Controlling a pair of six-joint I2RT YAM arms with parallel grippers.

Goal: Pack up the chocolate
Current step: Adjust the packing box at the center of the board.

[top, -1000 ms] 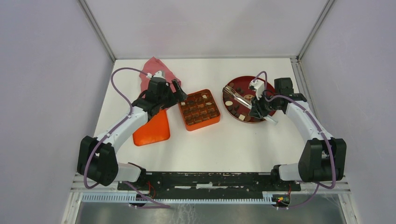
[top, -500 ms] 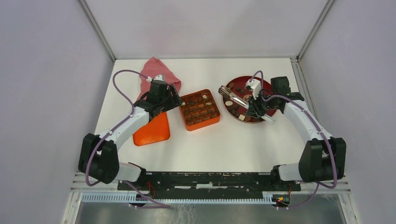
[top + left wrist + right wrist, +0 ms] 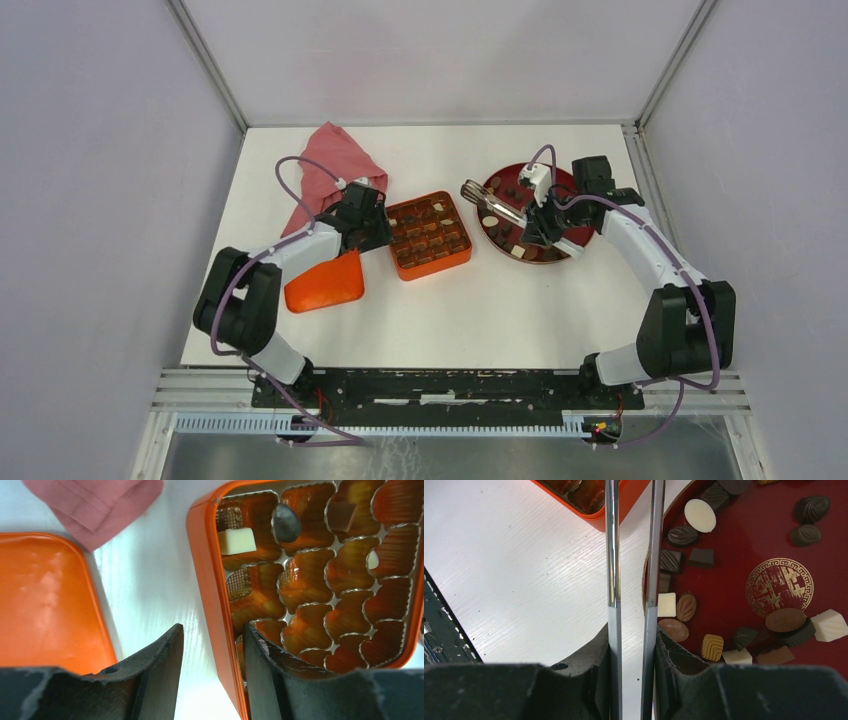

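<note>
Chocolate pieces (image 3: 700, 515), dark, brown and cream-white, lie on the dark red plate (image 3: 744, 540). A few more, such as a white block (image 3: 237, 540), sit in cells of the orange box (image 3: 210, 590). My left gripper (image 3: 212, 628) straddles the box's left wall (image 3: 392, 240), one finger on the table and one inside. A gap still shows beside the wall. My right gripper (image 3: 632, 632) is shut on metal tongs (image 3: 612, 555) at the plate's left rim. The tongs (image 3: 490, 205) point toward the box, and their tips hold nothing.
The orange lid (image 3: 325, 283) lies left of the box, close to my left gripper (image 3: 383, 232). A pink cloth (image 3: 330, 160) is bunched behind it. The plate (image 3: 512, 178) stands right of the box, partly under my right gripper (image 3: 540, 222).
My left gripper has dropped down over the box's left wall and its jaws have narrowed. The right gripper and tongs have shifted slightly left toward the box.
</note>
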